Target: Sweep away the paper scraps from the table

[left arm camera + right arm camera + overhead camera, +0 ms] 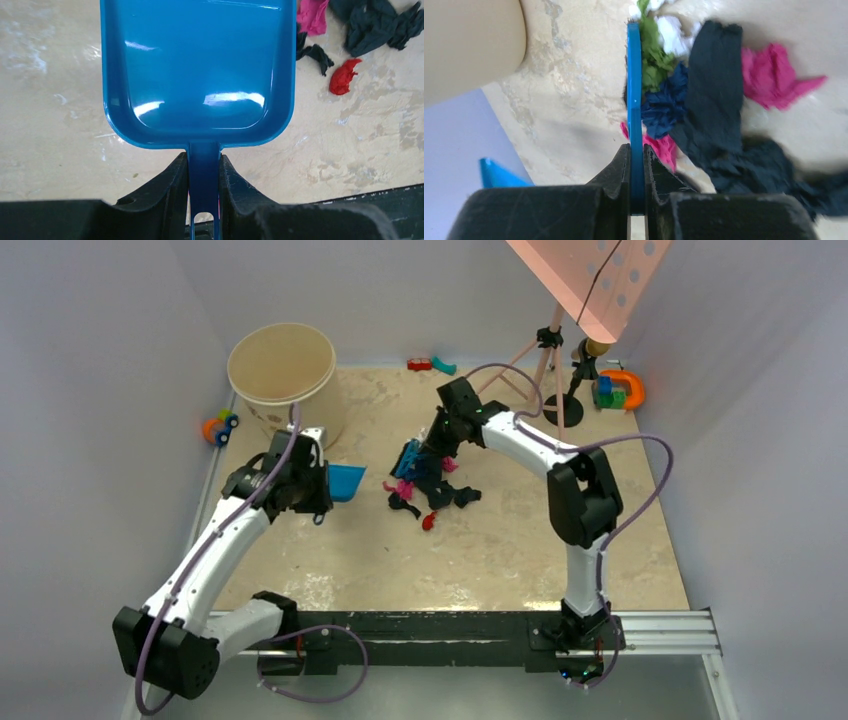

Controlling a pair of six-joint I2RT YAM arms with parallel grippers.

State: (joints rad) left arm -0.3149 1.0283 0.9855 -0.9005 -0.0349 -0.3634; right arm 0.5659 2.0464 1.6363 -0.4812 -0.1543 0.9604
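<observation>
The paper scraps (pixel 432 490), black, navy, pink and red, lie in a loose heap mid-table (pixel 520 540). My left gripper (pixel 318 485) is shut on the handle of a blue dustpan (pixel 347 480), held left of the heap with its mouth toward it. In the left wrist view the gripper (pixel 204 161) clamps the dustpan (pixel 197 75); pink (pixel 311 15), dark (pixel 375 25) and red (pixel 344 76) scraps lie beyond its right corner. My right gripper (pixel 428 452) is shut on a thin blue brush (pixel 634 100), seen edge-on, with dark (pixel 716 90), pink (pixel 774 75), green (pixel 654 60) and white scraps to its right.
A beige bucket (pixel 282 365) stands at the back left, just behind the left gripper. An orange and blue toy car (pixel 220 426) lies beside it. Red and teal blocks (pixel 430 365) lie at the back. A tripod stand (pixel 552 360) and coloured toys (pixel 618 390) are at the back right.
</observation>
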